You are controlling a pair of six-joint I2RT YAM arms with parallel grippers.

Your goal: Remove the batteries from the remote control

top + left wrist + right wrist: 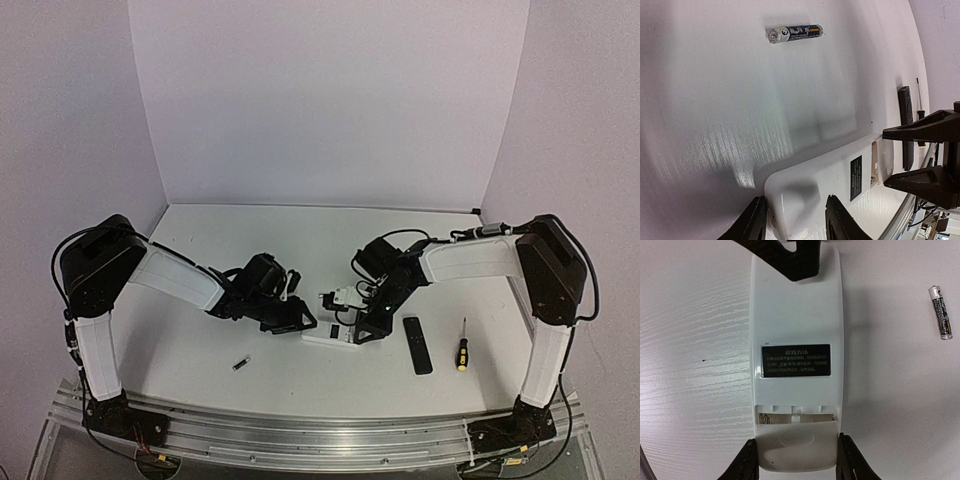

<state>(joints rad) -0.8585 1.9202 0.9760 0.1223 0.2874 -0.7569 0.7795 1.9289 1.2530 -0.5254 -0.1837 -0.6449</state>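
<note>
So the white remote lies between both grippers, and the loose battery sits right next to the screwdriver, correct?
No. The battery lies alone left of the white remote; the screwdriver is far off on the right, beside the black remote. The top view shows this. The rest holds.

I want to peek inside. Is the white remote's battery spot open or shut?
Open. The remote has a gap where a spring shows inside.

battery [795,33]: one seen; slim, dark, metallic ends; lies flat on table, well apart from remote
remote [796,360]: white, back up, compartment open, spring showing
</note>
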